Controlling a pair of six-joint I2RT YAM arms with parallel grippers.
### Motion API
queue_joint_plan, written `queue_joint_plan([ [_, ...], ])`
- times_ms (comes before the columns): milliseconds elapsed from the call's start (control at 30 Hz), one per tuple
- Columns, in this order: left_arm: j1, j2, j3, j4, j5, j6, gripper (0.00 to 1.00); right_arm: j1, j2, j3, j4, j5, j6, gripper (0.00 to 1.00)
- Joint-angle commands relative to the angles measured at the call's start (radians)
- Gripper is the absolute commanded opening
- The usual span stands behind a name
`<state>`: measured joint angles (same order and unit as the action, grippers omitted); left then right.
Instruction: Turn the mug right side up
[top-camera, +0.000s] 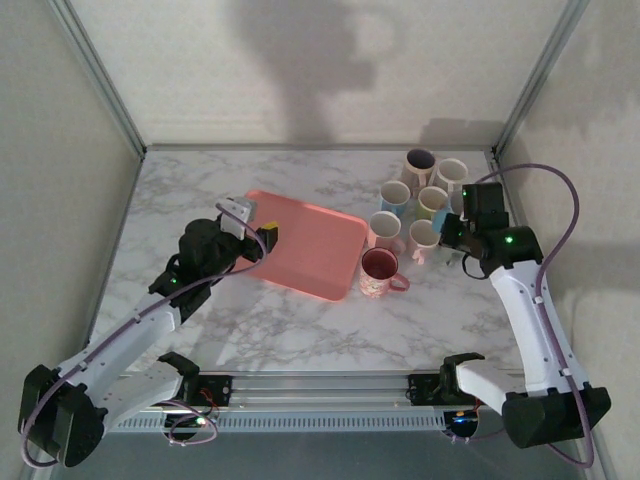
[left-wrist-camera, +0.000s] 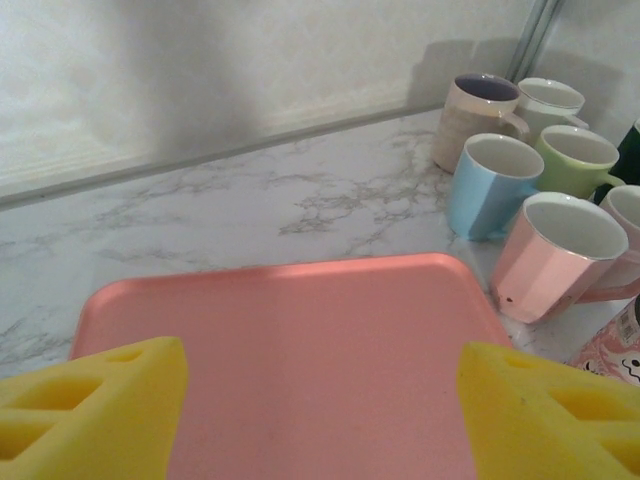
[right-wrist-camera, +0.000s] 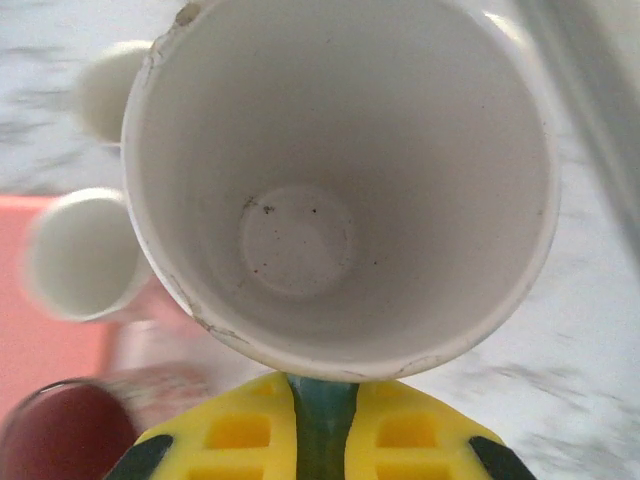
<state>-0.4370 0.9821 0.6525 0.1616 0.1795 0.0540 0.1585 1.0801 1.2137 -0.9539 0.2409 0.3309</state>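
— Over on the right side of the white marble-patterned table (top-camera: 300, 335), seen from above, the right hand (top-camera: 452, 230) sits at the edge of that cluster of pastel ceramic mugs (top-camera: 395, 195). What's the left hand (top-camera: 255, 222) doing?

— Hanging at the left edge of the flat salmon-pink plastic tray (top-camera: 320, 260). Its own camera has the yellow foam fingers (left-wrist-camera: 90, 410) spread wide with nothing between them, bare tray beneath.

— And the right wrist camera?

— That's the one. A deep ceramic mug, white inside and dark green outside (right-wrist-camera: 340, 200), sits right against the hand, mouth facing the lens. The fingers are pinched tight on a dark green part of it by the near rim.

— So the green mug looks nearly upright?

— I'd say so: the turning is about done. Its base is clear of the table. Next it wants lowering flat onto a bare patch beside the others, then a clean release.
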Motion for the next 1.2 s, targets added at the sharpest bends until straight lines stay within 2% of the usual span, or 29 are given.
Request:
queue_joint_plan([
  [0,0.014,0.007,0.011,0.035,0.040,0.018,0.71,-0.067,0.004,0.024,-0.025,0.185,0.036,0.00],
  [300,0.018,0.020,0.021,0.013,0.051,0.021,0.72,-0.227,0.060,-0.084,0.104,0.120,0.021,0.00],
  [600,0.020,0.032,0.026,0.007,0.052,0.022,0.72,-0.238,0.139,-0.225,0.315,0.185,-0.047,0.00],
  [1167,0.020,0.061,0.030,0.001,0.055,0.020,0.73,-0.282,0.243,-0.372,0.522,0.141,-0.062,0.00],
])
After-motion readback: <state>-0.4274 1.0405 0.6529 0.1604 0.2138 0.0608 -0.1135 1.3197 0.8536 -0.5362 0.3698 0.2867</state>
